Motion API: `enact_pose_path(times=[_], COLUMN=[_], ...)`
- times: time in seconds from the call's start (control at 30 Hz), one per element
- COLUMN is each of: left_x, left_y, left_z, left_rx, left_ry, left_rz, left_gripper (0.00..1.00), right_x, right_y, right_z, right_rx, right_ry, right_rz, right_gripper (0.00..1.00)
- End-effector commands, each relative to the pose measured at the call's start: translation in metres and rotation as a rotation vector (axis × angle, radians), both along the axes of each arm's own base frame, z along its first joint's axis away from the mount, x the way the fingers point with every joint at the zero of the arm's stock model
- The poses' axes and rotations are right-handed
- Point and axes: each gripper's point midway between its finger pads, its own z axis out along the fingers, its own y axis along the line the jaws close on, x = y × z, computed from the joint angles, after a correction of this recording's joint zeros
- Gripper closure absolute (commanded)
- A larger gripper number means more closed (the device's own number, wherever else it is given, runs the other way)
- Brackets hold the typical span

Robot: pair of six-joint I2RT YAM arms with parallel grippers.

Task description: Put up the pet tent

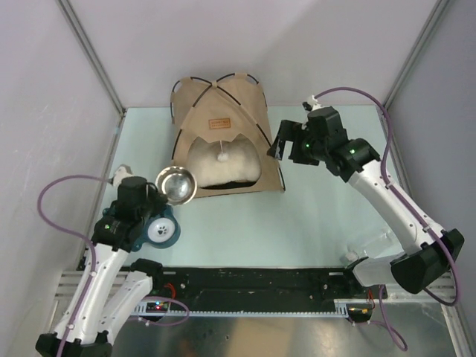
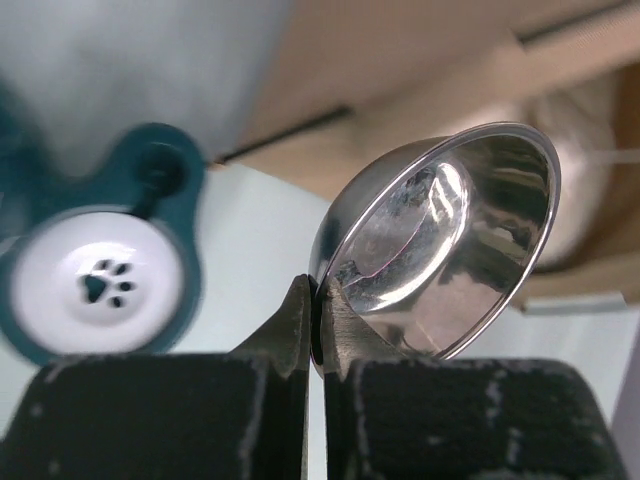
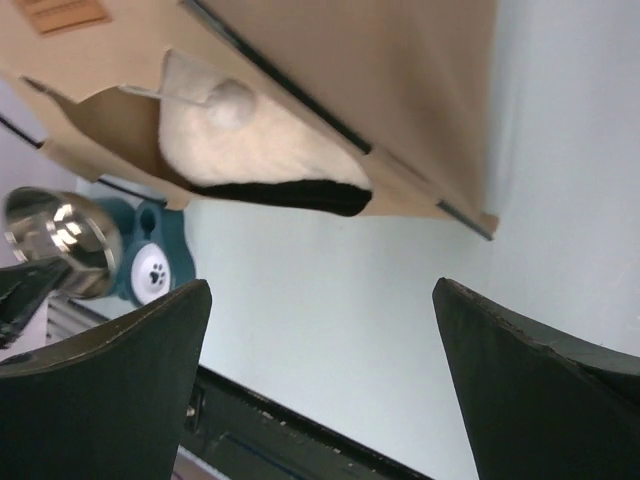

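Pet tent (image 1: 223, 123) stands upright at the far middle of the pale table (image 1: 312, 223), its tan fabric panels stretched tight and its arched doorway facing the arms. Thin black poles (image 1: 196, 76) loop out of the seams along the top. A small brown label patch (image 1: 220, 123) sits above the doorway; there is writing on it, but it is too small and blurred to read from any view. Below it a white pompom (image 1: 222, 156) dangles on a string in the opening, in front of a cream pillow (image 1: 223, 169) lying inside on the black lining.

Just beside the tent's right front edge hangs the right gripper (image 3: 320, 300), its dark fingers spread wide with nothing between them, only bare table showing in the gap.

Left of the doorway, near the tent's front corner, the left gripper (image 2: 317, 295) is pinched tight on the rim of a shiny steel bowl (image 2: 450, 250), which it holds tilted with the hollow turned upward and toward the tent. No brand mark shows on the metal. Next to the bowl, closer to the arm bases, lies a teal stand (image 1: 172, 232) carrying a white disc (image 2: 100, 285) printed with a dark paw print (image 2: 105, 286), the only clear marking in sight.
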Motion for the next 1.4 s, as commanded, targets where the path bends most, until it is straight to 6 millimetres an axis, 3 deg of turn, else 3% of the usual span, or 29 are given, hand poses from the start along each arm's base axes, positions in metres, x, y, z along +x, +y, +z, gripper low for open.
enact_pose_path(times=[0.0,0.23,0.57,0.8,1.07,1.37], left_x=[-0.006,-0.018,-0.052,-0.065,-0.049,-0.072], left_y=[0.06,0.101,0.167,0.166,0.174,0.197], left_z=[0.024,0.033,-0.009,-0.053,-0.079,-0.104], left_rx=[0.088,0.142,0.15,0.09,-0.033,-0.119], left_ry=[0.008,0.027,0.205,0.297,0.298,0.349], left_rz=[0.307,0.501,0.754,0.749,0.773,0.867], left_gripper=[1.0,1.0,1.0,1.0,1.0,1.0], right_x=[0.005,0.013,0.024,0.021,0.017,0.008], right_y=[-0.018,-0.028,-0.035,-0.037,-0.047,-0.06], right_z=[-0.013,-0.022,-0.031,-0.035,-0.032,-0.04], right_rx=[-0.043,-0.055,-0.054,0.002,0.036,0.007], right_ry=[0.018,0.041,0.06,0.112,0.125,0.145], right_rz=[0.008,-0.004,0.003,0.021,0.008,-0.029], right_gripper=[0.01,0.01,0.02,0.03,0.04,0.04])
